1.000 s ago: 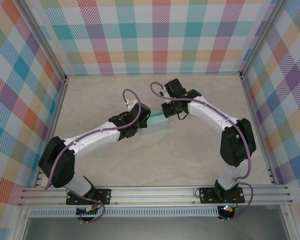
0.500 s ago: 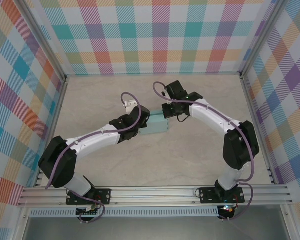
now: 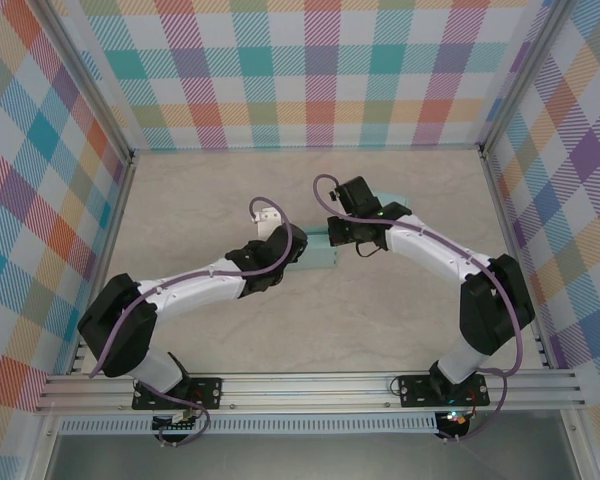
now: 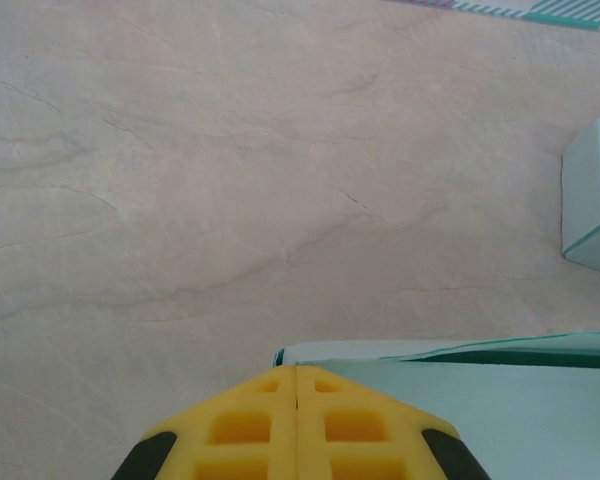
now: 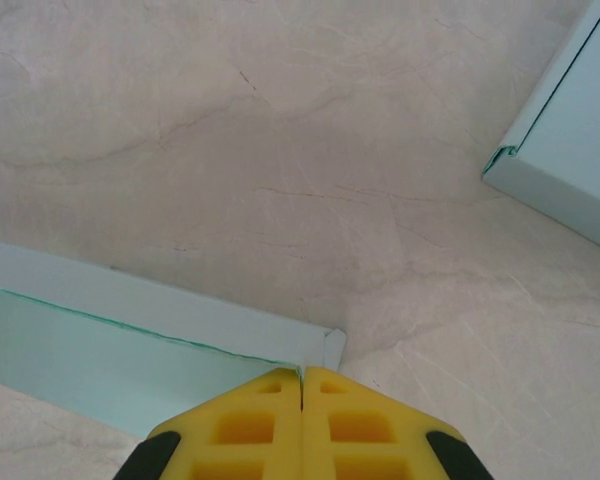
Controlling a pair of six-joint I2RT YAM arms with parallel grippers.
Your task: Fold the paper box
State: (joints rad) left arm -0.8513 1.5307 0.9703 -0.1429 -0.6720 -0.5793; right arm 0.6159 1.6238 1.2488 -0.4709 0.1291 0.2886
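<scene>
Beige marbled tabletop (image 3: 200,190) spreads beneath left gripper (image 3: 296,244) and right gripper (image 3: 332,233), faint veins crossing it. Pastel plaid back wall (image 3: 310,70) beyond both grippers; left wall (image 3: 40,200) and right wall (image 3: 570,200) outboard of each. Aluminium posts (image 3: 84,80) at corners, slotted rail (image 3: 310,383) in front. Light even, shadows soft.

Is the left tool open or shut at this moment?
Shut. In the left wrist view, yellow fingers of the left tool meet along a thin seam, over the paper box.
</scene>
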